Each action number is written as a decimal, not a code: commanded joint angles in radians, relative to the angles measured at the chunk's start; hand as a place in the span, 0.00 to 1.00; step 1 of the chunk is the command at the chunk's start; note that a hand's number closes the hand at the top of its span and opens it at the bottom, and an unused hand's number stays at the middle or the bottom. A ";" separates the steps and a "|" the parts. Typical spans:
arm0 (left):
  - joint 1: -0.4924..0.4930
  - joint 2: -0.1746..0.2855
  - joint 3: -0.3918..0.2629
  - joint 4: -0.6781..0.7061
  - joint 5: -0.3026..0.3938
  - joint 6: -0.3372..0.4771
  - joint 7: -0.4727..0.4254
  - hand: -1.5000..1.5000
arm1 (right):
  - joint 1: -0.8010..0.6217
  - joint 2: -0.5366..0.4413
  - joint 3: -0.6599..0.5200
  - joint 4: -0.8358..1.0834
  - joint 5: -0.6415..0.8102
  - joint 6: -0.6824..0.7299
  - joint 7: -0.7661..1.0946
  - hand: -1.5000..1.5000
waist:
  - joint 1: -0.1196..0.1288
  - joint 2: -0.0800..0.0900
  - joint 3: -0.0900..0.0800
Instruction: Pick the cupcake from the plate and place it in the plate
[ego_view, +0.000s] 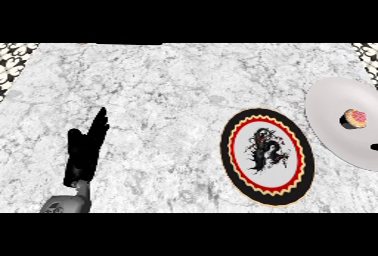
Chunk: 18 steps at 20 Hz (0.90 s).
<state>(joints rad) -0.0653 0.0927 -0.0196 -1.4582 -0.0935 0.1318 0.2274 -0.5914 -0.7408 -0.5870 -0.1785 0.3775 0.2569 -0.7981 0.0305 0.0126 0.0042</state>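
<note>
Looking down on the grey-white marble counter (162, 90), we find our left hand (85, 150) at the near left. It stands open, with fingers straight and pointing away from us and the thumb out to one side, and it has hold of nothing. Its grey forearm (66, 202) comes in from the near edge just below it.

The cupcake (355, 118), pink on top with a dark base, sits on the plain white plate (328, 107) at the far right. It is near the middle of that plate, which runs off the right edge. Well apart from our left hand, just left of the white plate and nearer to us, lies a patterned plate (225, 150). It has a black rim, a red and yellow scalloped ring and a dark dragon-like figure on its white middle. A thin strip of counter shows between the two plates.

Over the near part of the white plate, at the right edge, a small black tip (375, 146) pokes in. Too little of it shows for us to tell whether it is our right hand, or how that hand is set.
</note>
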 joint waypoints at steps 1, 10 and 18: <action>0.056 0.015 -0.001 -0.023 0.008 -0.029 -0.038 0.50 | -0.004 -0.022 0.000 0.016 -0.003 -0.016 0.026 0.00 | 0.004 -0.001 0.000; 0.021 0.001 0.009 0.044 -0.004 -0.013 -0.072 0.50 | 0.096 -0.095 -0.014 0.033 -0.011 0.011 -0.068 0.00 | 0.002 0.008 0.003; 0.028 -0.016 -0.012 -0.040 -0.004 -0.004 0.026 0.50 | 0.129 -0.105 -0.043 0.042 -0.045 0.013 -0.081 0.00 | 0.001 0.002 0.003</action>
<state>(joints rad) -0.0386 0.0860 -0.0241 -1.4790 -0.0972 0.1240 0.2219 -0.5062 -0.8433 -0.6247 -0.1383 0.3405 0.2576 -0.8348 0.0358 0.0155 0.0068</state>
